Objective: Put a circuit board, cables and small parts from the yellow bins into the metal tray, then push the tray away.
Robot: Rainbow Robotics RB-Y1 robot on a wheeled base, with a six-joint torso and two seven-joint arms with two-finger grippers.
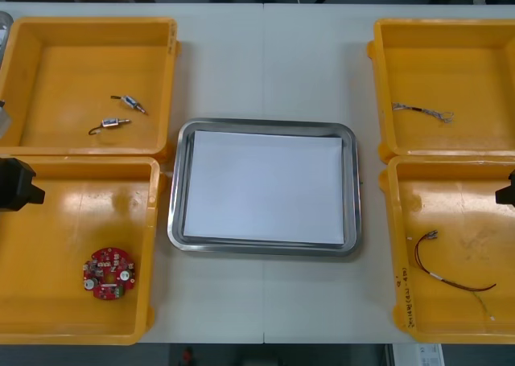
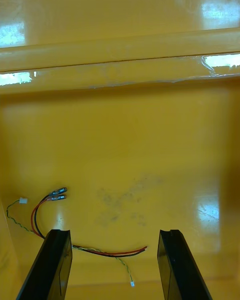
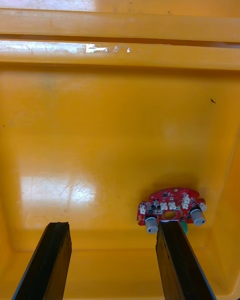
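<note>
At eight o'clock from the white-lined metal tray [image 1: 265, 125], the round red circuit board [image 1: 109, 273] is kept in a yellow bin [image 1: 56, 302], so the left gripper [image 3: 112, 225] and right gripper [image 2: 114, 231] are held ready, fingers [image 3: 52, 250] wide apart and empty.

We log the setting as a robotics lab bench for electronics kitting. Evidence: a plain light table [image 1: 265, 68] with four yellow bins [image 1: 96, 22], each stocked by part type, and a metal tray [image 1: 350, 189], white inside, between them. Just beyond one fingertip of the left gripper [image 3: 112, 225] lies a round red circuit board [image 3: 172, 207]. A thin cable [image 2: 110, 253] lies on the bin floor below the right gripper [image 2: 112, 232]. Small metal parts [image 1: 129, 102] sit one bin past the left gripper.
</note>
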